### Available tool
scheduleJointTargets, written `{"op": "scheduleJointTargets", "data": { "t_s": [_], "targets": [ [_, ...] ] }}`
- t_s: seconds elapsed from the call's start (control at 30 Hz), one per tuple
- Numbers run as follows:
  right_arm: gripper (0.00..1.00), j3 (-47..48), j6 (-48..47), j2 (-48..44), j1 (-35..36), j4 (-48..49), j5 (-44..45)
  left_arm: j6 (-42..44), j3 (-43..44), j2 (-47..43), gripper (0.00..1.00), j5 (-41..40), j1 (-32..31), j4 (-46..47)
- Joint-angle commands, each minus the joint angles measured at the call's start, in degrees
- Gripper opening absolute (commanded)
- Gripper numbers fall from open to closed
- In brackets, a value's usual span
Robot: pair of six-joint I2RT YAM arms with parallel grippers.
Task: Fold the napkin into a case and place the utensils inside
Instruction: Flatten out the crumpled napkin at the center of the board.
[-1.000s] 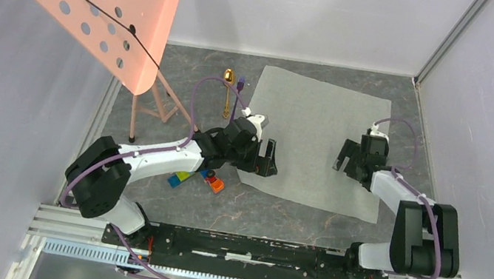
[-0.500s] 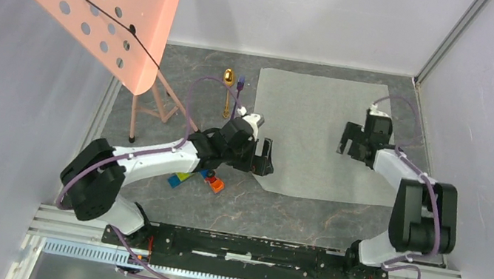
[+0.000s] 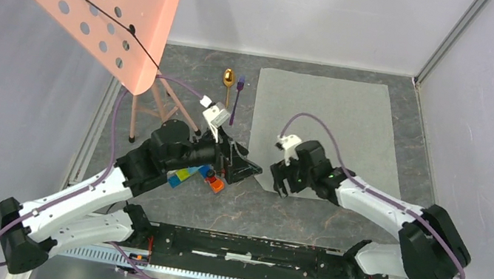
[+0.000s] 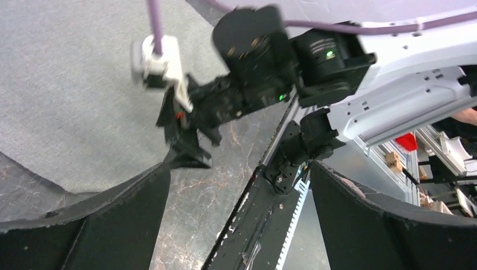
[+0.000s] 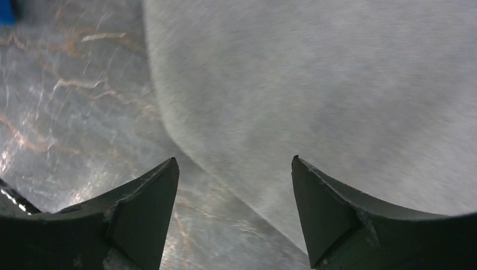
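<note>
The grey-green napkin (image 3: 331, 134) lies flat and unfolded on the marbled table. Left of it lie the gold spoon (image 3: 228, 79) and the purple fork (image 3: 237, 95), side by side, clear of the cloth. My right gripper (image 3: 285, 185) hangs low over the napkin's near-left corner, open. In the right wrist view the cloth's (image 5: 315, 84) rounded corner edge runs between the fingers (image 5: 152, 202), and nothing is held. My left gripper (image 3: 248, 170) is open just left of that corner. Its wrist view shows the right gripper (image 4: 185, 135) ahead and the napkin (image 4: 67, 101) beyond.
Several colourful toy blocks (image 3: 198, 175) lie under the left arm, near the napkin's near-left corner; one blue block (image 5: 5, 11) shows in the right wrist view. A pink perforated stand (image 3: 101, 4) on legs rises at the far left. The black mounting rail (image 3: 249, 248) borders the near edge.
The napkin went from skewed to square with the table. My right arm swung from the napkin's right side to its near-left corner. The left arm rose, its gripper shifting slightly left.
</note>
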Motion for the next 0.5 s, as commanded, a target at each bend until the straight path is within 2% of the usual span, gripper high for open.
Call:
{"op": "scheduleJointTargets", "data": {
  "t_s": [0.0, 0.13, 0.3, 0.47],
  "targets": [
    [0.77, 2.24, -1.77, 3.56, 6.62, 2.90, 4.64, 4.59, -1.51, -3.11, 1.00, 4.03, -0.20, 2.04],
    [0.78, 4.60, -2.55, 6.90, 11.72, 4.82, 8.01, 4.07, -2.16, -4.07, 1.00, 4.25, -0.20, 2.00],
    [0.78, 10.36, -0.60, 14.31, 13.54, 3.55, 11.95, 4.51, -3.29, -6.07, 1.00, 5.08, -0.20, 4.17],
    [0.65, 13.71, 0.91, 18.44, 14.42, 2.51, 16.82, 5.31, -4.06, -8.36, 1.00, 4.03, -0.20, 4.02]
  ]
}}
